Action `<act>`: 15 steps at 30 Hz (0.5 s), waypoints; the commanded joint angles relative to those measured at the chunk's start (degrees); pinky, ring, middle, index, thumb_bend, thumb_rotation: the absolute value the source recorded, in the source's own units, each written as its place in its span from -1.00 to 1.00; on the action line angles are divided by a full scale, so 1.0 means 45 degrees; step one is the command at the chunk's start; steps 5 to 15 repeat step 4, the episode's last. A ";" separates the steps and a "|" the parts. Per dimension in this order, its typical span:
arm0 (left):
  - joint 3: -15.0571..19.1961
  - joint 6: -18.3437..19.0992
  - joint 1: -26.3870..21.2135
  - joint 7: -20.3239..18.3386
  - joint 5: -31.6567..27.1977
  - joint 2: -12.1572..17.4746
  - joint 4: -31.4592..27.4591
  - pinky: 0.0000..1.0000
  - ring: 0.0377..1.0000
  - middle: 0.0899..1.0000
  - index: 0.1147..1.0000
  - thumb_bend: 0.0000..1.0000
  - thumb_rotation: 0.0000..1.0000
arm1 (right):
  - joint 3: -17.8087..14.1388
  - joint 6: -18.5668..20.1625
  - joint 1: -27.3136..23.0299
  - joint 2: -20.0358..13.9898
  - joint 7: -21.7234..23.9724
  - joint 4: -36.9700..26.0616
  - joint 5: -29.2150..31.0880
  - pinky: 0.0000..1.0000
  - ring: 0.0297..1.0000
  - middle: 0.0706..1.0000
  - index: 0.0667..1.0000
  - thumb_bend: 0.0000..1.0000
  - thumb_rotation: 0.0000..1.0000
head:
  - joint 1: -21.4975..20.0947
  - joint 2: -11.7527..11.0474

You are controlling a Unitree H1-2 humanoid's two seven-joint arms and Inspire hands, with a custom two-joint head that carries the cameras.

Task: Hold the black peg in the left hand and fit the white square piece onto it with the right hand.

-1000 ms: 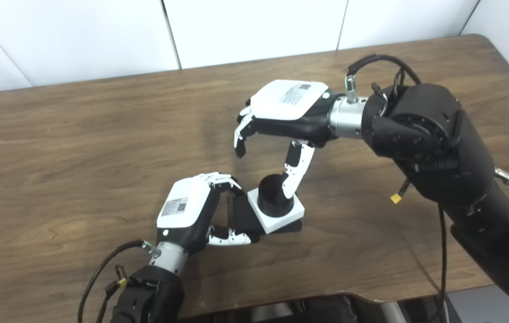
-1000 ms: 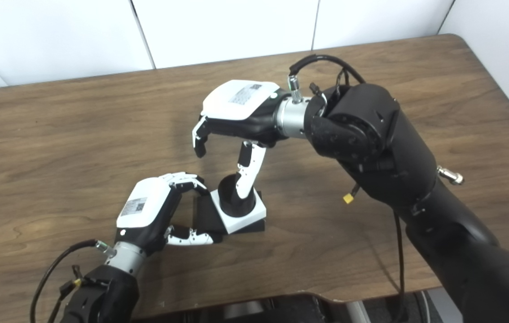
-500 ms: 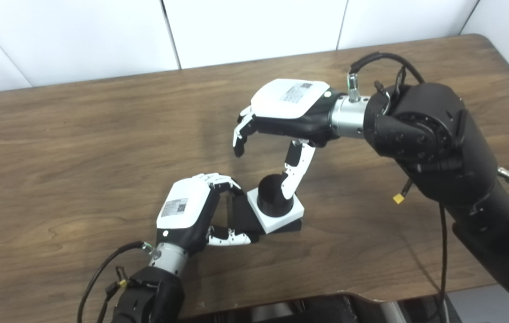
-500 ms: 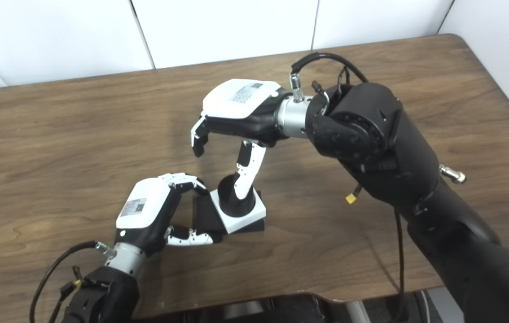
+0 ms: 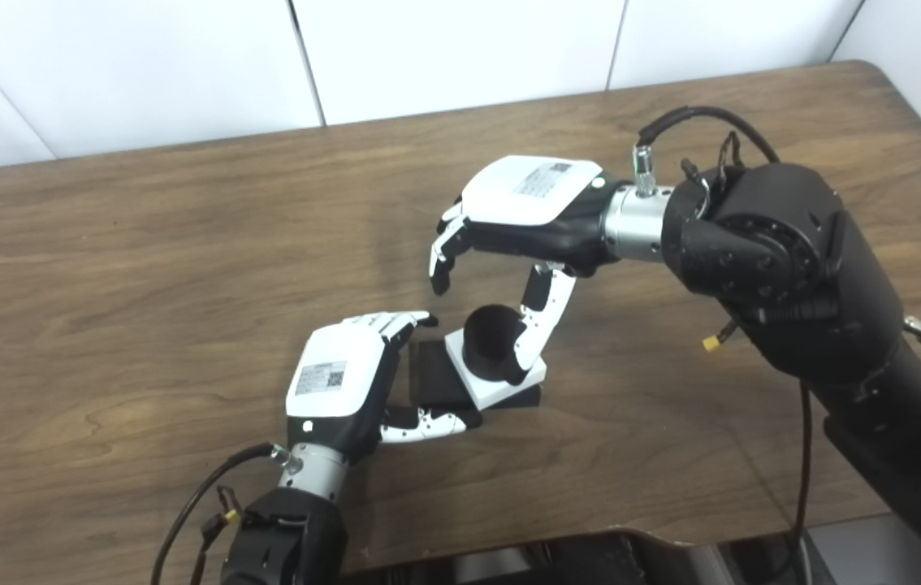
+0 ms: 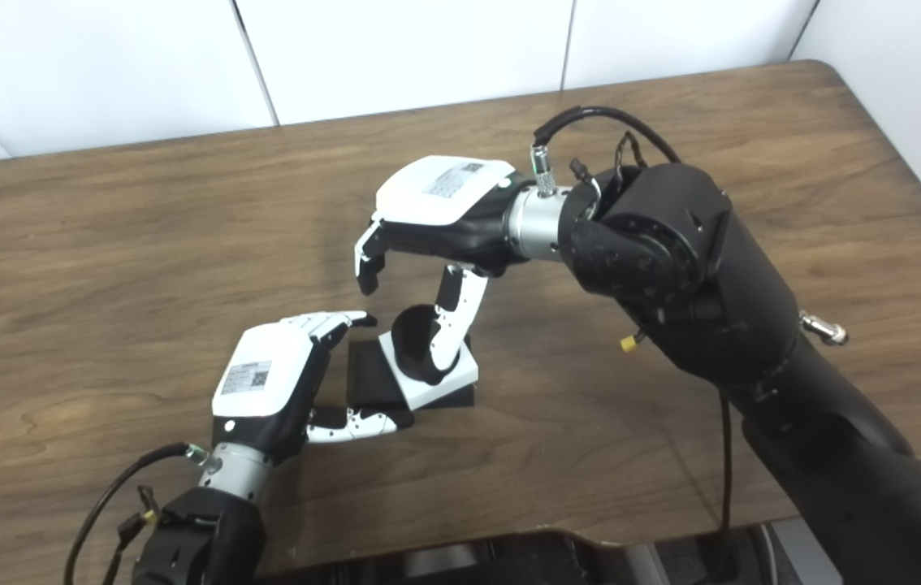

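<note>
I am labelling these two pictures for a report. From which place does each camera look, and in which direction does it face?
Left eye view: on the robot's head, looking down at the table; shows left hand, right hand, both forearms.
Right eye view: beside it, slightly to the right, facing the same way; same hands and arms, shifted leftward in frame.
Shared: white square piece seated around the black peg, the peg's flat black base, white wall behind.
</note>
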 commanded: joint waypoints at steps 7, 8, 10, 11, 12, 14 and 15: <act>0.0354 0.0787 0.0050 -0.0434 0.0694 -0.0116 0.0179 0.62 0.61 0.57 0.55 1.00 0.23 | -0.0283 0.0371 -0.0408 -0.0211 0.0053 -0.0327 -0.0024 0.89 0.79 0.52 0.36 1.00 -0.06 | -0.0007 0.0018; 0.0354 0.0787 0.0050 -0.0434 0.0694 -0.0116 0.0179 0.62 0.61 0.57 0.55 1.00 0.23 | -0.0283 0.0371 -0.0408 -0.0211 0.0053 -0.0327 -0.0024 0.89 0.79 0.52 0.36 1.00 -0.06 | -0.0007 0.0018; 0.0354 0.0787 0.0050 -0.0434 0.0694 -0.0116 0.0179 0.62 0.61 0.57 0.55 1.00 0.23 | -0.0283 0.0371 -0.0408 -0.0211 0.0053 -0.0327 -0.0024 0.89 0.79 0.52 0.36 1.00 -0.06 | -0.0007 0.0018; 0.0354 0.0787 0.0050 -0.0434 0.0694 -0.0116 0.0179 0.62 0.61 0.57 0.55 1.00 0.23 | -0.0283 0.0371 -0.0408 -0.0211 0.0053 -0.0327 -0.0024 0.89 0.79 0.52 0.36 1.00 -0.06 | -0.0007 0.0018; 0.0354 0.0787 0.0050 -0.0434 0.0694 -0.0116 0.0179 0.62 0.61 0.57 0.55 1.00 0.23 | -0.0283 0.0371 -0.0408 -0.0211 0.0053 -0.0327 -0.0024 0.89 0.79 0.52 0.36 1.00 -0.06 | -0.0007 0.0018; 0.0354 0.0787 0.0050 -0.0434 0.0694 -0.0116 0.0179 0.62 0.61 0.57 0.55 1.00 0.23 | -0.0283 0.0371 -0.0408 -0.0211 0.0053 -0.0327 -0.0024 0.89 0.79 0.52 0.36 1.00 -0.06 | -0.0007 0.0018; 0.0354 0.0787 0.0050 -0.0434 0.0694 -0.0116 0.0179 0.62 0.61 0.57 0.55 1.00 0.23 | -0.0283 0.0371 -0.0408 -0.0211 0.0053 -0.0327 -0.0024 0.89 0.79 0.52 0.36 1.00 -0.06 | -0.0007 0.0018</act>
